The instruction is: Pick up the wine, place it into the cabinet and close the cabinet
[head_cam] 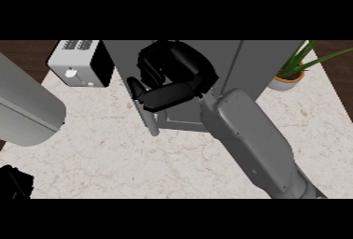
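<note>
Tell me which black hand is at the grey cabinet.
The right hand, up against the grey cabinet front; the left hand sits at the view's lower left edge, away from it.

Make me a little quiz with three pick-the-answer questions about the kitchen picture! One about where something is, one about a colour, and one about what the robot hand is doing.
1. Where is the potted plant?
A. right of the cabinet
B. left of the toaster
C. at the counter's front edge

2. What colour is the toaster?
A. red
B. white and black
C. green

3. What is the right robot hand doing?
A. lying flat on the counter
B. resting on the toaster
C. up at the cabinet door

Answers:
1. A, its pot stands past the grey cabinet's right side.
2. B, white body, black side.
3. C, its black fingers are at the door's edge.
</note>
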Motion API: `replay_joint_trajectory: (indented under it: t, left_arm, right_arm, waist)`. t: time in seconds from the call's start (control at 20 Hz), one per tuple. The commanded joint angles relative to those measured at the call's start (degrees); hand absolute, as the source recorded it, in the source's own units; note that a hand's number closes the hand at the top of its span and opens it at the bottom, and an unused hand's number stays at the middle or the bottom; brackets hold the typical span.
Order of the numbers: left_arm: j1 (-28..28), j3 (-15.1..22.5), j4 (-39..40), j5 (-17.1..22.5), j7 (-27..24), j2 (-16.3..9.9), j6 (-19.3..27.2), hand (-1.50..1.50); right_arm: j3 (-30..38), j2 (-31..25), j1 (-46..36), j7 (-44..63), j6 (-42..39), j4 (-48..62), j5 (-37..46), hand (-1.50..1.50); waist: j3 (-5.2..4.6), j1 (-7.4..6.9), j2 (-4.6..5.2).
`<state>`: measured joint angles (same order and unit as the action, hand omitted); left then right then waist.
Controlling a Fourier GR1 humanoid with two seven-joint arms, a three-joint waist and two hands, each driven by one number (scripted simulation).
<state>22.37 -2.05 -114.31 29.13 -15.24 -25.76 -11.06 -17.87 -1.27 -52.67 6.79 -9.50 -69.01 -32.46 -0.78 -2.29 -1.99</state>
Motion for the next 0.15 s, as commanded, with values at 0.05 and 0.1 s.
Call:
replay_joint_trajectory:
  t: [0.05, 0.1]
  left_arm:
    - [-0.65, -0.19, 2.15, -0.23, -1.37, 0.29, -1.56, 1.50]
    - [-0.87, 1.01, -0.45, -0.74, 0.57, 1.01, 0.52, 1.50]
  right_arm:
    - [6.54, -5.51, -1.18, -0.98, 1.17, 8.59, 0.99, 1.50]
    - [5.37, -4.33, -1.01, -1.98, 1.12, 10.24, 2.09, 1.50]
  waist:
    - [0.69, 0.91, 2.63]
    - [0.76, 0.47, 2.73]
